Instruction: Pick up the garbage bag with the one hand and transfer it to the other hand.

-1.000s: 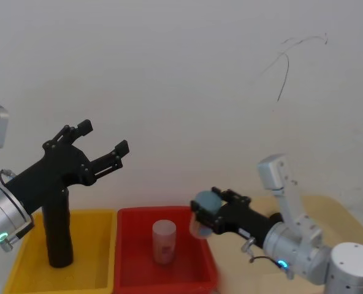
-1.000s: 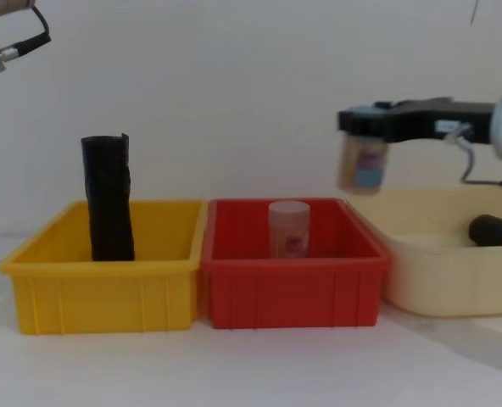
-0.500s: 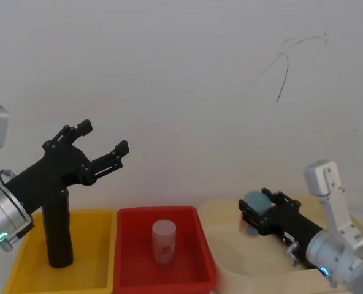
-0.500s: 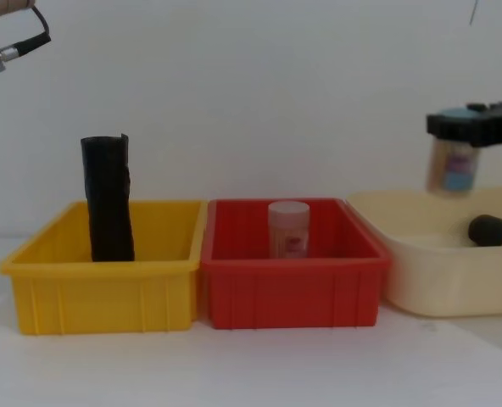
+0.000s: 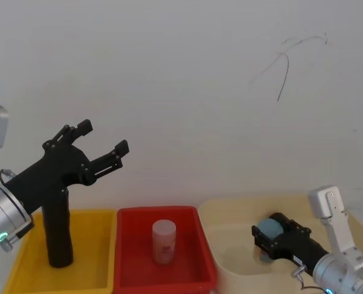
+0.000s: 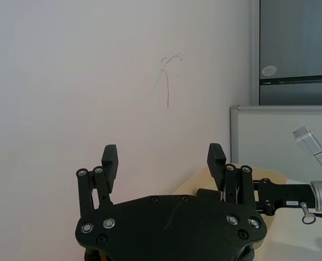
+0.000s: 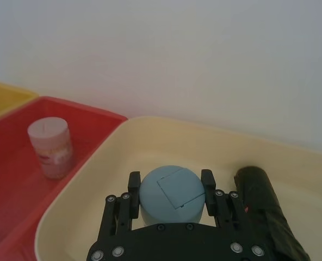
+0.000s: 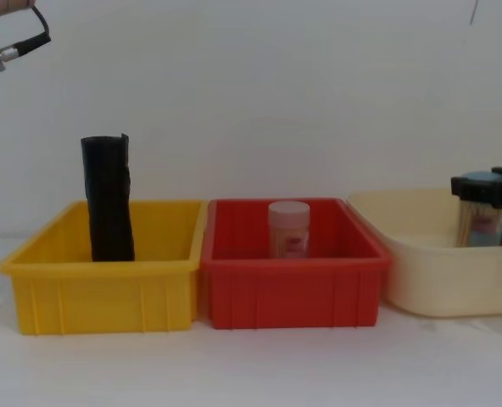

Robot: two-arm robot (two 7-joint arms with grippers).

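Moved: right gripper [image 5: 268,240] has come down from above the rim into the cream oval plastic tub [image 5: 230,211], left of the tub's middle, carrying the blue-lidded clear jar [image 7: 171,193]; the left arm has stayed put.
Right gripper hold: fingers [image 7: 133,185] closed on the jar's lid from both sides; the jar's body [image 8: 483,225] hangs upright below them, its printed label too blurred to read.
Left gripper [image 5: 102,142]: raised high over the yellow rectangular plastic bin [image 5: 95,277], fingers spread wide with nothing between them.
Garbage bag [image 5: 58,233]: a tight black roll of crinkly film, standing upright near the middle of the yellow bin, untouched.
Second black roll [image 7: 265,212]: lying on the tub floor, just beside the right gripper.
Red rectangular plastic bin [image 8: 292,285]: between the yellow bin and the tub, holding a white-capped clear jar [image 8: 289,228] upright near its middle; the pink label cannot be read.
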